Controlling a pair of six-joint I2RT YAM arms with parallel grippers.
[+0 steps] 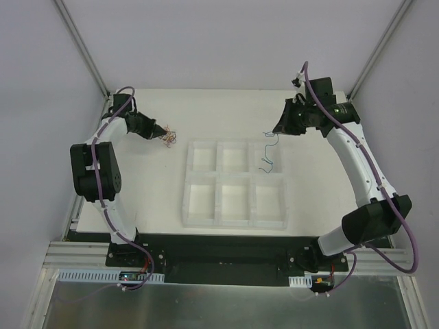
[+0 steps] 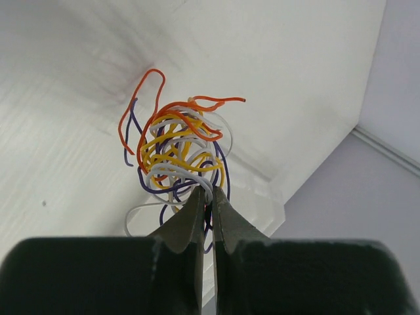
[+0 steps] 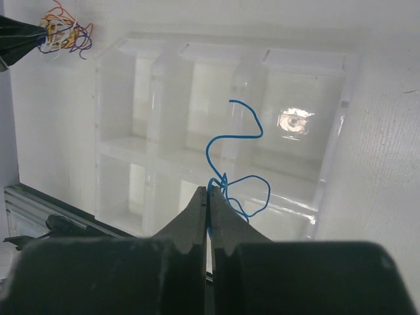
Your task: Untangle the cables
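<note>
Your left tool [image 2: 209, 197] is clenched on the near end of the tangle of cables [image 2: 177, 154], whose orange, yellow, white and purple loops bunch just beyond its tips, over the far left of the desk [image 1: 158, 199] and left of the tray [image 1: 236, 223]. Your right tool [image 3: 209, 193] is clenched on a single blue cable [image 3: 236, 157], which curls out from its tips over the tray's far right compartment; contact with the tray cannot be told. The desk is white, the six-compartment tray sits mid-desk, and pale walls [image 1: 226, 41] with metal posts [image 1: 82, 48] close the far corners.
</note>
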